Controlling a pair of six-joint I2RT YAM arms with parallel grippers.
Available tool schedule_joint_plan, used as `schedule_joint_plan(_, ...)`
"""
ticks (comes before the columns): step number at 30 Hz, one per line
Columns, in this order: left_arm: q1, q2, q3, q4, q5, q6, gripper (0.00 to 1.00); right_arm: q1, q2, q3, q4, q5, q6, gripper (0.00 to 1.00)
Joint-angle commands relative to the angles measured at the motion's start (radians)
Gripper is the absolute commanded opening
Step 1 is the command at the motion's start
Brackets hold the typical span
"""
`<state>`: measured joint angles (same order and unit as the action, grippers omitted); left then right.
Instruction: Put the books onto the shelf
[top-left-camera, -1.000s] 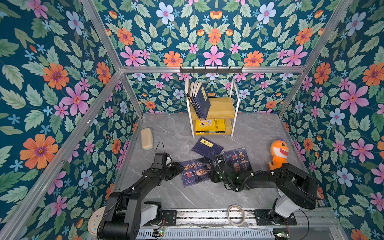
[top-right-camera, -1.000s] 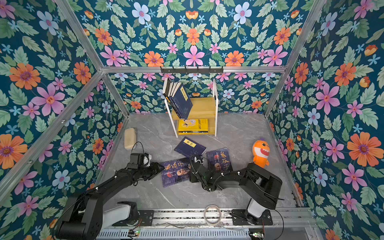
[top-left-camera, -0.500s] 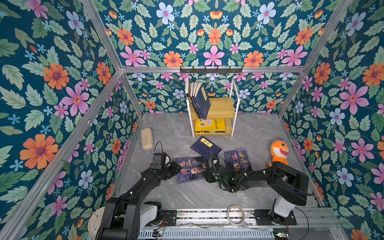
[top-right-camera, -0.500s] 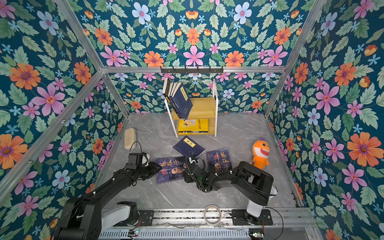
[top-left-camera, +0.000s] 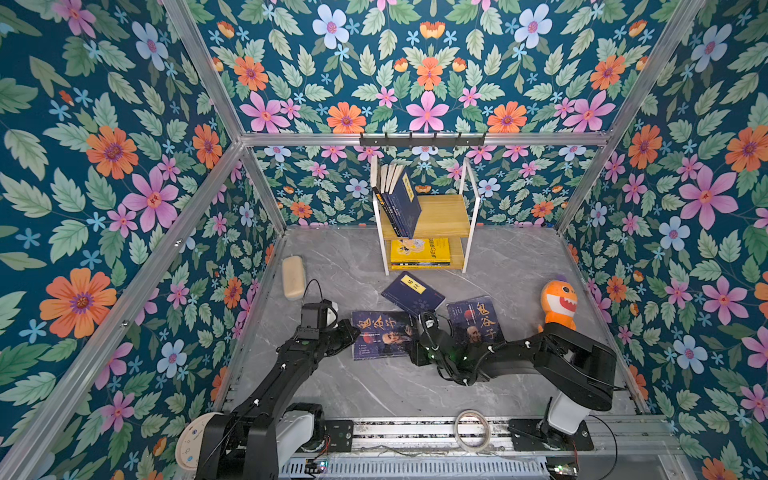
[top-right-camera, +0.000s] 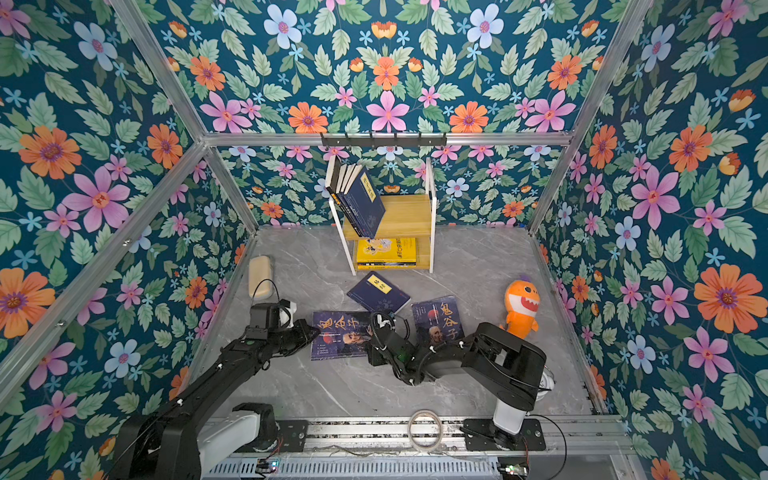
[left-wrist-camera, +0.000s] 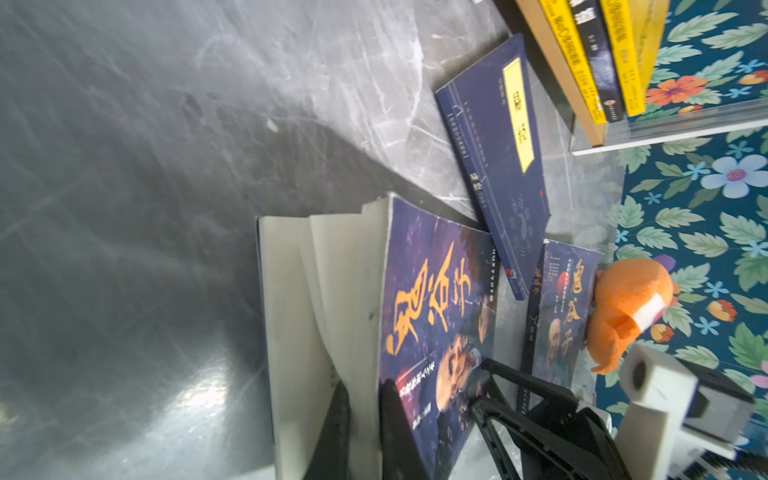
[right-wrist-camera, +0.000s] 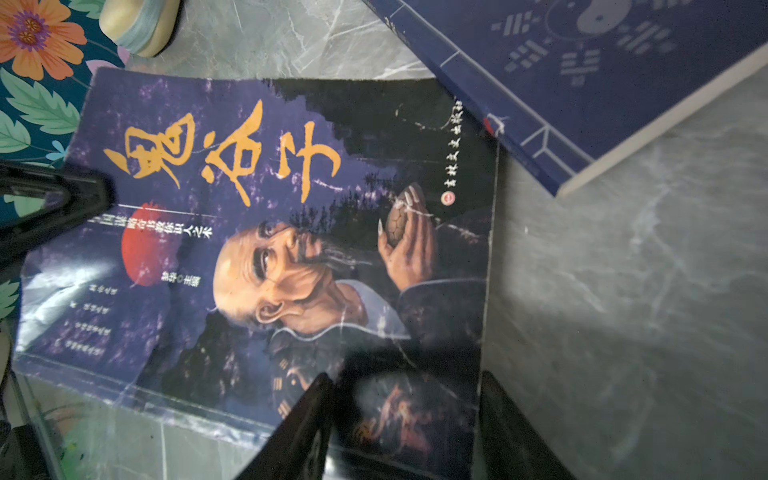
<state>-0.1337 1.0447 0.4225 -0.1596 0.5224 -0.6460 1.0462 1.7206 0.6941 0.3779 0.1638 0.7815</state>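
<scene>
Fingers (left-wrist-camera: 395, 415) of left gripper (left-wrist-camera: 365, 388) clamped on portrait book (left-wrist-camera: 432, 311) edge; right gripper (right-wrist-camera: 407, 380) fingers (right-wrist-camera: 303, 419) apart, perhaps straddling its spine

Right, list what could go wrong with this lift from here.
The left gripper has its jaws shut on only the cover and upper pages of the old-man portrait book; the lower pages fan loose, so it may flop open or tear when lifted.
The navy book with yellow label lies at that book's corner and could get dragged.
The right gripper, jaws open over the opposite edge, may block the lift.
</scene>
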Motion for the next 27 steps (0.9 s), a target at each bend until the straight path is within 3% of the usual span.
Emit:
schedule_joint_plan(1,0.005,-0.011,-0.007,0.032,0.035,0.011,0.00,0.002,-0.028,-0.025,-0.054,-0.004,-0.019,0.59)
schedule_joint_plan(8,0.007,-0.006,0.029,0.007,0.087,0.047,0.00,0.006,-0.238,-0.158,-0.059,0.081,-0.111,0.64)
schedule_joint_plan(14,0.006,-0.001,0.061,-0.031,0.098,0.047,0.00,0.021,-0.399,-0.171,-0.216,0.132,-0.211,0.65)
schedule_joint_plan(21,0.005,0.002,0.069,-0.045,0.129,0.025,0.00,0.123,-0.500,-0.214,-0.097,0.276,-0.518,0.65)
schedule_joint_plan(27,0.005,0.033,0.083,-0.046,0.131,0.025,0.00,0.199,-0.387,-0.222,0.140,0.289,-0.916,0.68)
